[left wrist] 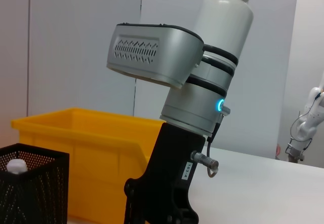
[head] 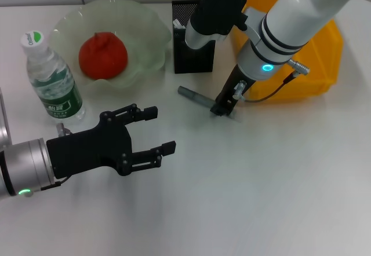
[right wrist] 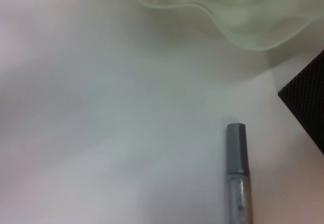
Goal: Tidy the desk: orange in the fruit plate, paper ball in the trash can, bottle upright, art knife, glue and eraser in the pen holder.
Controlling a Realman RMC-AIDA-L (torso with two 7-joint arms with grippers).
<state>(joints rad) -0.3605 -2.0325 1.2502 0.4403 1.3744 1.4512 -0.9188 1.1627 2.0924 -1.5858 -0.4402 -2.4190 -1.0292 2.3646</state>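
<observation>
While the head view showed the whole desk, the right gripper (head: 223,109) stood at one end of a grey art knife (head: 198,98) lying flat before the pen holder (head: 192,56); whether its fingers were spread could not be told. The right wrist view also showed the knife's capped end (right wrist: 237,148) bare on the white table (right wrist: 101,133). The left gripper (head: 155,130) hovered with fingers spread and held nothing. The orange (head: 102,54) sat in the fruit plate (head: 145,30); the bottle (head: 51,77) stood upright. The head and left wrist views showed a white item (left wrist: 16,166) inside the holder, beside the yellow trash can (left wrist: 91,148).
</observation>
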